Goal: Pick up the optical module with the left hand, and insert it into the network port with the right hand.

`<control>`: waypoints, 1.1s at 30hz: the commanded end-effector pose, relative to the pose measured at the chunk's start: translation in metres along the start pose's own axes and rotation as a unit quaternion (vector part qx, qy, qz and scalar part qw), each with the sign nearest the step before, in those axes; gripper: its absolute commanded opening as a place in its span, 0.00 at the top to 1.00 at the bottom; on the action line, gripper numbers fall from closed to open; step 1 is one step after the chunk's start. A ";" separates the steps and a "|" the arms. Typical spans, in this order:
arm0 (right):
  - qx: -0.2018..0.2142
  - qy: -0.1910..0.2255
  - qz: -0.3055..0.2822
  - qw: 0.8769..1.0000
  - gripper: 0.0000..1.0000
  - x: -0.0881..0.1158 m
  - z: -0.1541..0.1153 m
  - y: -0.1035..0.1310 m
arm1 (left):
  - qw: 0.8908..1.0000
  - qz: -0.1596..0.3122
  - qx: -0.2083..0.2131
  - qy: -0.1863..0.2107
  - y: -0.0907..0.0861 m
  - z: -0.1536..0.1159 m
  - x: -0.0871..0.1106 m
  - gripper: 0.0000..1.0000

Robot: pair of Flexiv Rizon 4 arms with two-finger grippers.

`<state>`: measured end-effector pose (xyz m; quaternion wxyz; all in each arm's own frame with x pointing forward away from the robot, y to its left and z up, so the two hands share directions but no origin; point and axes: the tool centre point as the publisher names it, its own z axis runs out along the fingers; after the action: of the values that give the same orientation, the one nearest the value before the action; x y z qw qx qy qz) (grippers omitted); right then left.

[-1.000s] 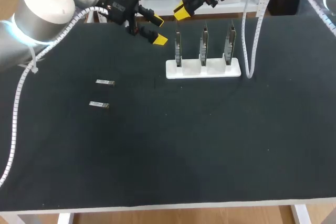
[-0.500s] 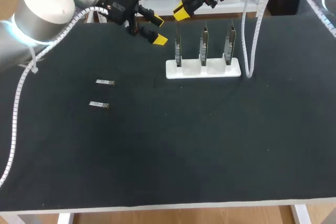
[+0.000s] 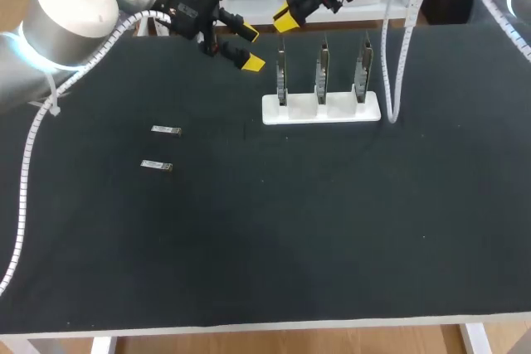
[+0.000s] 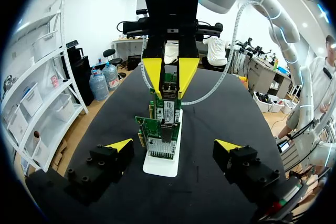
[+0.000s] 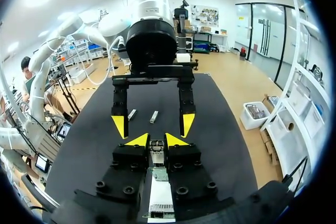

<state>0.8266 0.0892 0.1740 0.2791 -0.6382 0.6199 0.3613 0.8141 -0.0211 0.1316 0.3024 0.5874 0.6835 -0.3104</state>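
Head view, our left gripper [image 3: 249, 48]: fingers spread, holding nothing, near the far edge of the table [image 3: 332, 230].
Our right gripper [image 5: 156, 140]: clamped on an optical module [image 5: 156, 147], above the leftmost network card [image 3: 280, 80].
White stand [image 3: 322, 109]: carries three upright cards.
Spare modules [image 3: 166, 129] [image 3: 156, 165]: two lie flat, near each other, well left of the stand.

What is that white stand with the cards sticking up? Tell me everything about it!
It is a long white stand, plastic by its look, lying flat on the black table toward the back. Three thin green cards with metal edges stand upright in it, side by side. The right gripper, shut on an optical module, hangs close by one end card.
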 end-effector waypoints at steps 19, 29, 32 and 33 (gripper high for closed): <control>0.003 0.000 0.003 1.000 1.00 0.003 -0.003 -0.005 | 1.000 0.000 0.001 0.001 0.001 0.000 0.000 0.00; 0.000 0.001 0.007 1.000 1.00 0.006 -0.001 -0.003 | 1.000 0.000 0.001 0.001 0.001 0.000 0.000 0.00; 0.000 0.002 0.008 1.000 1.00 0.006 -0.001 -0.003 | 1.000 0.000 0.001 0.001 0.001 0.000 0.000 0.00; 0.000 0.002 0.008 1.000 1.00 0.006 -0.001 -0.003 | 1.000 0.000 0.001 0.001 0.001 0.000 0.000 0.00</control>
<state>0.8281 0.0849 0.1723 0.2770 -0.6332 0.6257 0.3617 0.8141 -0.0211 0.1316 0.3024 0.5874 0.6835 -0.3104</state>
